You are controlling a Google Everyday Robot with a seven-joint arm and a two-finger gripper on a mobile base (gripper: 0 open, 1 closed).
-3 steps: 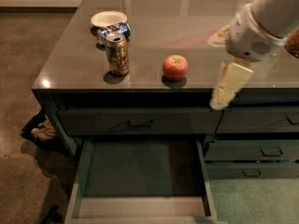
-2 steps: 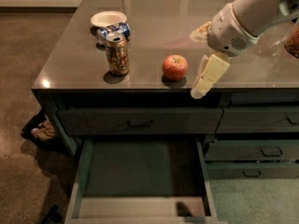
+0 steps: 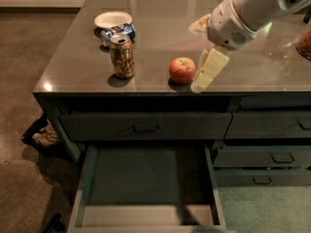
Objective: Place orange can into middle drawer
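Observation:
The orange can stands upright on the grey counter, left of centre near the front edge. The middle drawer is pulled out below the counter; its dark green floor is bare. My gripper hangs over the counter just right of a red apple, well to the right of the can. Its pale fingers are spread and hold nothing. The lower finger points down towards the counter's front edge.
A blue-and-white can lies on its side behind the orange can, next to a white bowl. A jar stands at the right edge. The top drawer is closed. Narrower closed drawers are at the right. A dark bundle lies on the floor at the left.
My gripper and arm have moved left across the counter, from the right side to just beside the apple. The cans, apple and drawer have not moved.

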